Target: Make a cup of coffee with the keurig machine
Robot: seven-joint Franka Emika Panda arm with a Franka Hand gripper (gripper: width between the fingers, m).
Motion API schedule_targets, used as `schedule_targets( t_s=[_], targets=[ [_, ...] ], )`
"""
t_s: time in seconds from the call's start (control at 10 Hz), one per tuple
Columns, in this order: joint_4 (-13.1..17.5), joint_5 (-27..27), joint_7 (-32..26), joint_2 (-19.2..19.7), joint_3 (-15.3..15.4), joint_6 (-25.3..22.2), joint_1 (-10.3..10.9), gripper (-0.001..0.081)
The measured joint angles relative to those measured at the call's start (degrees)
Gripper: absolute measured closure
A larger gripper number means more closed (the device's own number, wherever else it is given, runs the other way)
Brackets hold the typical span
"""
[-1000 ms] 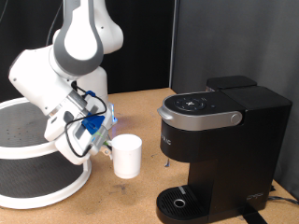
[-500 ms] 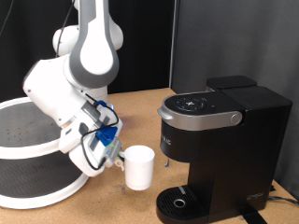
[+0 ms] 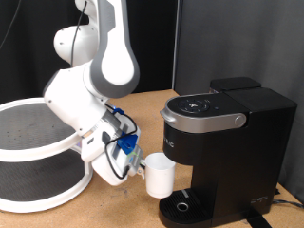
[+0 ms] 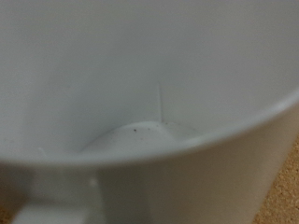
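The white cup (image 3: 159, 176) hangs upright in the air, held by its handle in my gripper (image 3: 136, 167), just beside the keurig machine's (image 3: 223, 142) brew head and above the edge of the round drip tray (image 3: 183, 207). The machine is black with a silver-grey lid handle (image 3: 201, 119), lid down. In the wrist view the cup's empty white inside (image 4: 140, 84) fills the frame, with a bit of the wooden table (image 4: 280, 191) at the corner; my fingers do not show there.
A white two-tier round rack (image 3: 38, 161) stands at the exterior view's left. The brown wooden table (image 3: 142, 204) runs under everything. A grey curtain (image 3: 218, 38) hangs behind the machine. A dark cable (image 3: 285, 201) lies at the exterior view's right of the machine.
My arm has carried the cup steadily toward the exterior view's right and lower, from beside the rack to right next to the machine's drip tray.
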Motion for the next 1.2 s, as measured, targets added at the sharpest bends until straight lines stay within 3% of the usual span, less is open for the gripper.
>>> schedule_targets(
  t_s=[0.7, 1.2],
  targets=[
    [3.78, 7.91, -1.83, 5.40, 6.02, 1.43, 0.62, 0.0734],
    [5.16, 10.03, -3.05, 8.48, 7.67, 1.93, 0.63, 0.0734]
  ],
)
